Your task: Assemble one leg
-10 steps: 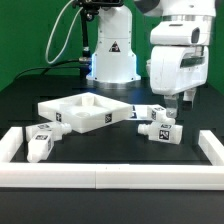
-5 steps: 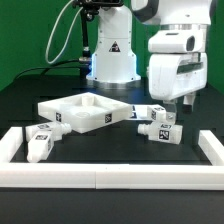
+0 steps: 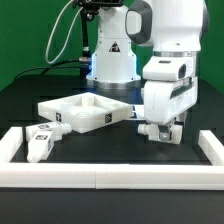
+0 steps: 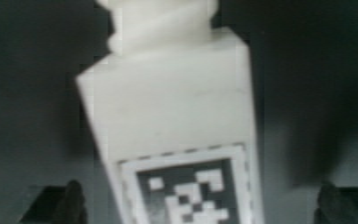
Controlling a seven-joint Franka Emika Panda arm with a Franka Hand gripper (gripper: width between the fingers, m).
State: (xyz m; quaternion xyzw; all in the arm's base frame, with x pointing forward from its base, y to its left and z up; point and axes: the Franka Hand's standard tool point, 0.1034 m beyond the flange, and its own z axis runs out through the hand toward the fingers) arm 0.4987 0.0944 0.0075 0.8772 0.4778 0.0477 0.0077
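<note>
A white leg [image 4: 167, 110] with a black-and-white tag on its side and a narrower peg end lies on the black table. It sits between my gripper's [image 4: 202, 205] two dark fingers [image 4: 55, 200], with a gap on each side. The gripper is open and holds nothing. In the exterior view the gripper [image 3: 160, 126] is low at the right and hides part of this leg [image 3: 172, 136]. Two more legs [image 3: 42, 141] lie at the exterior view's left. The white tray-like tabletop [image 3: 60, 108] lies in the middle.
A white fence [image 3: 100, 178] borders the front and both sides of the work area. The robot's base [image 3: 112, 55] stands at the back. Another white part [image 3: 133, 112] lies just behind the gripper, next to the tabletop.
The gripper has come down and shifted toward the exterior view's left, onto the leg at the right. The leg and the other parts have not moved.
</note>
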